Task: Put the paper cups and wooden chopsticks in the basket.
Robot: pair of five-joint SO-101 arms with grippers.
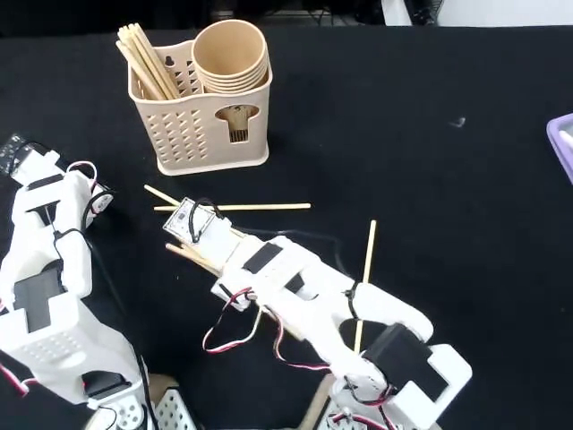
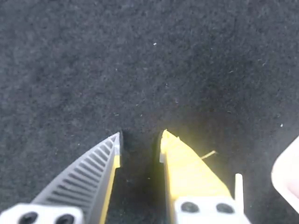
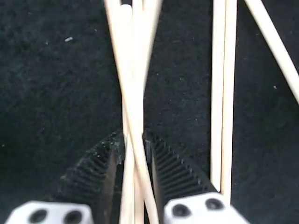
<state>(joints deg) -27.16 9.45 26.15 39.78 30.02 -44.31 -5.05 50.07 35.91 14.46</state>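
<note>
While the cups look finished, you have a good share of the chopstick work left, judging by what lies loose. The black cloth table (image 1: 430,161), matte and faintly fuzzy, spreads under both sets of fingers. The beige plastic basket (image 1: 201,143), boxy with rounded corners and rows of small slots in its walls, stands well beyond the fingertips of the right gripper (image 3: 133,140). A nested stack of tan paper cups (image 1: 231,55), smooth-walled with rolled rims, sits inside it, and I see no cup out on the cloth. A sheaf of pale wooden chopsticks (image 1: 148,58) leans in the basket's other corner, so that part of the job is begun.

Your right gripper's ridged black fingers (image 3: 175,172) are clenched on a crossed bundle of chopsticks (image 3: 133,84), thin round sticks of light, plain wood that run out past the fingertips. A loose pair of chopsticks (image 3: 223,93) lies flat on the cloth just beside one finger, and a slanted single chopstick (image 3: 273,42) lies farther out on that side. From above, a long stick (image 1: 260,207) lies crosswise just past the gripper, and another stick (image 1: 368,260) lies alongside the arm, behind the fingers. All of these have yet to go in.

Your left gripper (image 2: 139,137) stands parted and empty, one ribbed grey finger (image 2: 96,163) and one smooth yellow-lit finger (image 2: 187,168) with only bare cloth between them, well apart from the basket.
</note>
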